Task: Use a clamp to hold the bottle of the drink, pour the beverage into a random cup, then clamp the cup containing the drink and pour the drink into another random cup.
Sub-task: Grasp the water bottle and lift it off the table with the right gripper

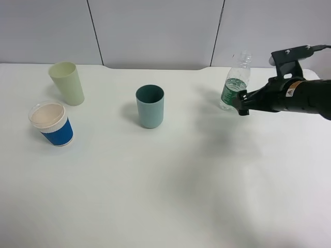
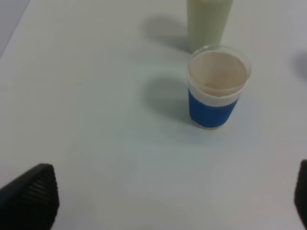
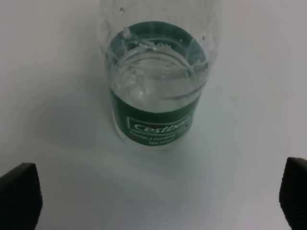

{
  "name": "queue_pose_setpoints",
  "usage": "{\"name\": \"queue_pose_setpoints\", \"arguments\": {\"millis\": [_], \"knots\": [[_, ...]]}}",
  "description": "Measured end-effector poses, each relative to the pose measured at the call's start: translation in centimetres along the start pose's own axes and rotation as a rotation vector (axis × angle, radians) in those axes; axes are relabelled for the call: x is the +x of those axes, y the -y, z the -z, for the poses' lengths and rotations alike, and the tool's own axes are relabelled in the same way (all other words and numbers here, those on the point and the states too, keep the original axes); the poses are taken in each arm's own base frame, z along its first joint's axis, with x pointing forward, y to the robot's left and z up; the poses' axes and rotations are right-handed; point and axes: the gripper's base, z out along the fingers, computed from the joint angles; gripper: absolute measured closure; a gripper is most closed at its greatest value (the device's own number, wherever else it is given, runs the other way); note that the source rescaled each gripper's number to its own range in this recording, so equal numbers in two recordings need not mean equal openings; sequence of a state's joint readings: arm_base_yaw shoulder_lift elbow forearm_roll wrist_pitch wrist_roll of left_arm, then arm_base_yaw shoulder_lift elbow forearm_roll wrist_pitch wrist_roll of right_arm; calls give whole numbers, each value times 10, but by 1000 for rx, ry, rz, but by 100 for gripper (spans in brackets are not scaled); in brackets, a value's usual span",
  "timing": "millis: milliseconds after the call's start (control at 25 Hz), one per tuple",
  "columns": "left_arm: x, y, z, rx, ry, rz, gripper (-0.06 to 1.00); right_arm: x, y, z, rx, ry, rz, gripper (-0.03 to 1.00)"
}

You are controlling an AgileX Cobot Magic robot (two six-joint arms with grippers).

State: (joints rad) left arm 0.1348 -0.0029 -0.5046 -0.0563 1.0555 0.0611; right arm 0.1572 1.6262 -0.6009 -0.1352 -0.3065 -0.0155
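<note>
Three cups and one bottle stand upright on the white table [image 1: 181, 196]. From the high camera I see the bottle [image 1: 235, 82] at the far right of the table, near the back edge. My right claw [image 1: 241, 105] sits low beside it, level with the green label, on the side the arm comes from. From up there I cannot tell whether it touches. The right wrist camera settles that: both fingertips [image 3: 19, 194] show only at the picture's edges, spread wide. The bottle stands ahead of the gap, apart from each of them. That claw has hold of nothing. Clear water [image 3: 156, 91] lies in the lower part of the bottle, behind the label with its white lettering.

The teal cup [image 1: 150, 107] stands alone near the middle of the table, well apart from the bottle and from the other two cups. Its inside is dark, and I cannot tell whether anything is in it. The pale cup [image 1: 67, 82] is at the far left, toward the back. The blue cup [image 1: 52, 124] is just in front of it, near but not touching.

My left claw [image 2: 165, 201] shows only on its own wrist camera. Two black fingertips are spread wide over bare table, gripping nothing, with the blue cup ahead and the pale cup beyond that.
</note>
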Motion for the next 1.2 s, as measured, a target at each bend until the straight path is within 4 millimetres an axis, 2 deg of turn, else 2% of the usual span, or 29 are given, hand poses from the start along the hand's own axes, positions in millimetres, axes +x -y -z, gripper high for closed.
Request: {"name": "queue_pose_setpoints", "arguments": {"millis": [200, 520, 880, 1200], "knots": [[0, 0, 0, 0, 0, 0, -6, 13, -3, -22, -14, 22, -6, -2], [0, 0, 0, 0, 0, 0, -6, 23, -6, -42, -26, 124, -9, -2], [0, 0, 0, 0, 0, 0, -6, 34, -8, -58, -27, 216, 27, -2], [0, 0, 0, 0, 0, 0, -6, 40, 2, -65, 1, 271, 4, -2]]}}
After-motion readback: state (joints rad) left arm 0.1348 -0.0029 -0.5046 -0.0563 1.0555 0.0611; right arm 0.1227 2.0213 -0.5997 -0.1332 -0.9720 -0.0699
